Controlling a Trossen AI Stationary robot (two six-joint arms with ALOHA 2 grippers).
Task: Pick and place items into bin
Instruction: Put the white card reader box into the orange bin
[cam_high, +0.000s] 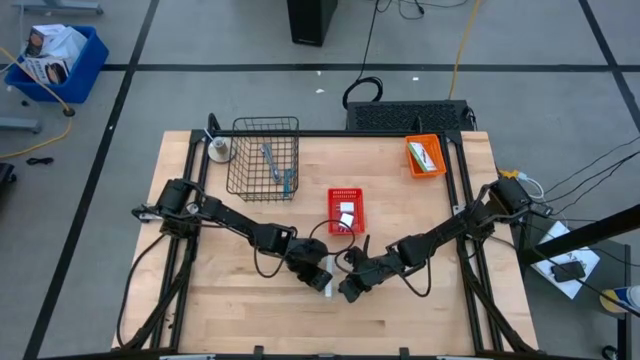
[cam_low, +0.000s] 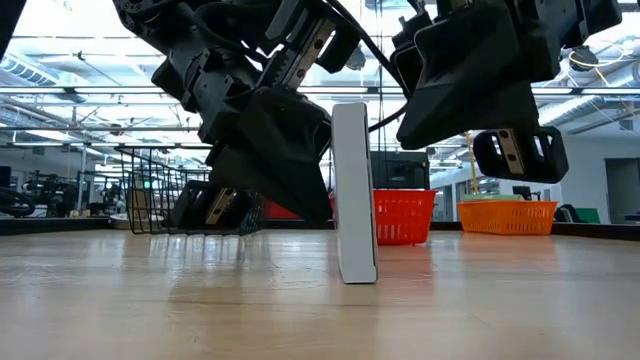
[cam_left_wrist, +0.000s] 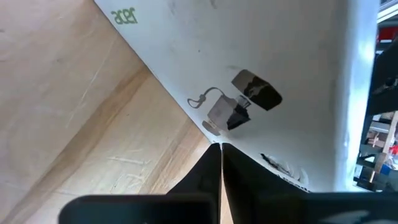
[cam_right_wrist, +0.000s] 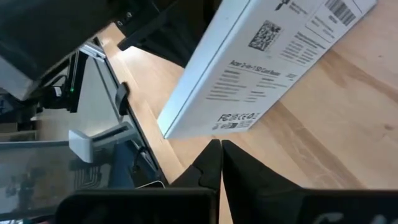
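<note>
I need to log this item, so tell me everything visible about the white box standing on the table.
The white box is a flat, thin carton, apparently cardboard. It stands upright on one narrow edge on the wooden table, between the two arms. One face carries an Acer logo and a small product picture; the other has fine print, a QR code and a barcode. Nothing grips it.

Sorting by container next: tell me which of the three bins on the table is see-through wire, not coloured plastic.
The black wire basket near the table's far left. The small red plastic bin sits mid-table and the orange plastic bin far right; both are solid-coloured.
</note>
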